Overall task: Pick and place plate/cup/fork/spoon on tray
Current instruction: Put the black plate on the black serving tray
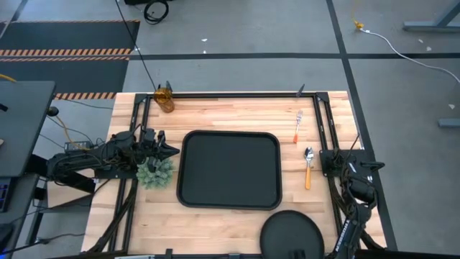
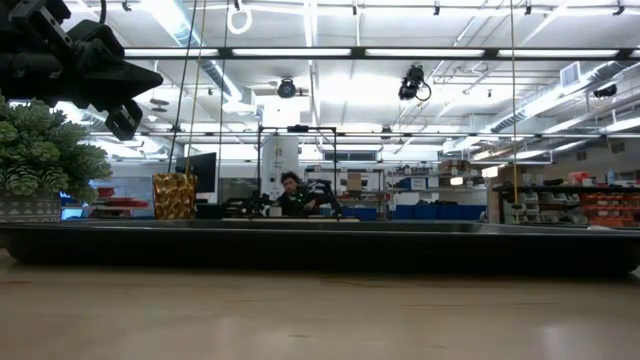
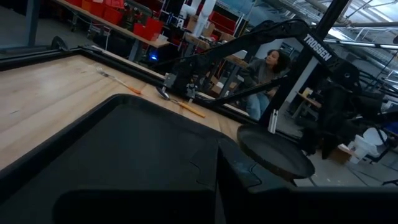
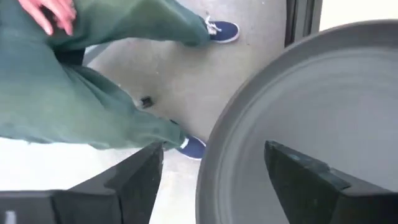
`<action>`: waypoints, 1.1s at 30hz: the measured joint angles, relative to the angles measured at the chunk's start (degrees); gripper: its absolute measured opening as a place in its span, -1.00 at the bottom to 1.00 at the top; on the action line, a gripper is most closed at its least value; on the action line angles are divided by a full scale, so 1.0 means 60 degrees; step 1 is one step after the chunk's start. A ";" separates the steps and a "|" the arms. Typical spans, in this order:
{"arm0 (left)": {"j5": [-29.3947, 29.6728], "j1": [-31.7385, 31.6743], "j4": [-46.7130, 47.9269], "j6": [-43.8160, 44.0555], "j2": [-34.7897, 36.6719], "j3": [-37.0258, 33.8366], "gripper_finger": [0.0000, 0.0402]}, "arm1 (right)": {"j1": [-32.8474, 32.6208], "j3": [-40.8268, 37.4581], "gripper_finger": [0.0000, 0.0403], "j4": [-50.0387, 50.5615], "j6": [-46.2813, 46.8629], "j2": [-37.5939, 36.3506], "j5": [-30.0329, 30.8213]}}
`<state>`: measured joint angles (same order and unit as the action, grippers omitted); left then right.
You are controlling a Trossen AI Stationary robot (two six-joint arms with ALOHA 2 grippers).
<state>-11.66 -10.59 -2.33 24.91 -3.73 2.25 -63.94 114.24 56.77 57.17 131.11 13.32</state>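
The black tray [image 1: 230, 169] lies mid-table. The round black plate [image 1: 291, 234] rests at the near edge, partly past it. The amber cup [image 1: 164, 98] stands at the far left. The fork [image 1: 298, 126] and a spoon [image 1: 309, 164] with a silver bowl and orange handle lie right of the tray. My left gripper [image 1: 171, 151] hovers shut and empty above the tray's left rim, by a green clump [image 1: 154, 173]. My right gripper [image 4: 214, 186] is open at the plate's near side. The plate's rim [image 4: 214, 149] shows between its fingers, and I see no touch.
The green leafy clump sits just left of the tray under my left arm. Bare wood lies between the tray and the far edge. Black frame rails [image 1: 327, 122] run along the table's sides. A person in green clothes [image 4: 93, 93] stands by the near edge, and another [image 3: 264, 74] sits beyond the table.
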 joint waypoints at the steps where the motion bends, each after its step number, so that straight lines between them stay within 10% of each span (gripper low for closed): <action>1: 0.0004 0.0000 0.0000 0.0000 -0.0002 -0.0001 -0.94 | -0.0022 -0.0076 0.42 -0.0007 0.0051 0.0000 0.0000; 15: 0.0000 0.0000 0.0000 0.0000 0.0000 0.0001 -0.94 | -0.0199 -0.1399 0.18 -0.0793 -0.0103 0.0007 -0.1406; 33: 0.0000 -0.0003 0.0000 0.0000 -0.0003 -0.0001 -0.94 | -0.0193 -0.1364 -0.93 -0.0882 -0.0734 -0.0022 -0.2094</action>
<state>-11.66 -10.61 -2.33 24.91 -3.75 2.24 -65.10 106.05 51.48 52.76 130.98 0.76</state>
